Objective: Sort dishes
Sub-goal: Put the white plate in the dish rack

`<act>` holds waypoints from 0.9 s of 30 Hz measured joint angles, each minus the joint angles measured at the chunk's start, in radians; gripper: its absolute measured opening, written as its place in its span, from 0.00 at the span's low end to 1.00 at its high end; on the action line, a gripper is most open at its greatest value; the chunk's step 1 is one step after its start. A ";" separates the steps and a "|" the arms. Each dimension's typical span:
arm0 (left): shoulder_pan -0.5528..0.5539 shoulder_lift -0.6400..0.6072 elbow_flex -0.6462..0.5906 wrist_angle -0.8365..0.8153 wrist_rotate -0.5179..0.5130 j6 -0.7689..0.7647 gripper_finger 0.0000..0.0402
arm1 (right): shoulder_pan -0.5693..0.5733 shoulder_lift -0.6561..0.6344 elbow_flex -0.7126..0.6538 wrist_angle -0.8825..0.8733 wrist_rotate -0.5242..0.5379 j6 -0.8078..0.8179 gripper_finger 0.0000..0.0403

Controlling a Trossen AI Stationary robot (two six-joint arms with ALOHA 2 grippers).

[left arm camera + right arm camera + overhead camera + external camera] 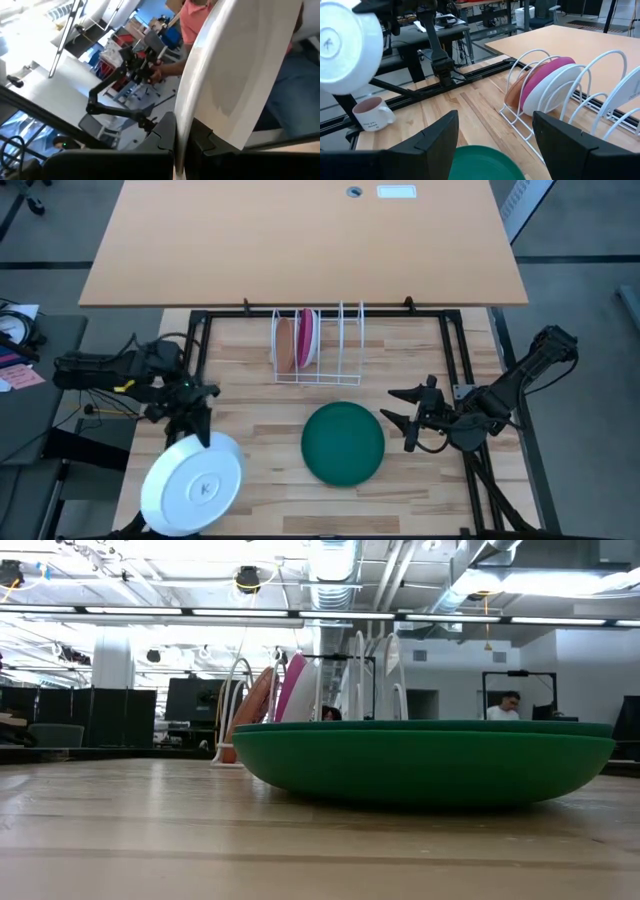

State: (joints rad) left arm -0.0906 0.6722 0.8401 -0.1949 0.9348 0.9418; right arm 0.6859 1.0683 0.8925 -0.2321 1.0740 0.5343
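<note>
Overhead, left gripper [200, 420] clamps white plate [192, 483], underside up, lifted.

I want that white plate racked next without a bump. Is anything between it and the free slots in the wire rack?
Nothing visible: the white plate hangs in the left claw, and bare table lies toward the rack.

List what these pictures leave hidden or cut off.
- Low view: the round dark green plate fills the foreground, hiding the white wire rack's base.
- Left wrist view: the round white plate clamped in the left gripper blocks part of the person behind it.
- Right wrist view: the open right gripper covers much of the green plate.
</note>
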 joint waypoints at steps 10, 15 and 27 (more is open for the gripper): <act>-0.001 0.081 -0.015 0.030 -0.024 0.036 0.00 | 0.000 0.000 0.000 0.000 0.000 0.000 0.65; -0.028 0.113 -0.015 0.029 -0.027 0.074 0.00 | 0.001 0.000 0.000 -0.004 -0.001 0.021 0.65; -0.066 0.133 -0.015 0.026 -0.058 0.043 0.00 | 0.001 0.000 0.000 -0.055 -0.003 0.066 0.65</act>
State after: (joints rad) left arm -0.1567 0.8051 0.8253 -0.1685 0.8765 0.9849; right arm 0.6865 1.0683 0.8925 -0.2870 1.0710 0.6006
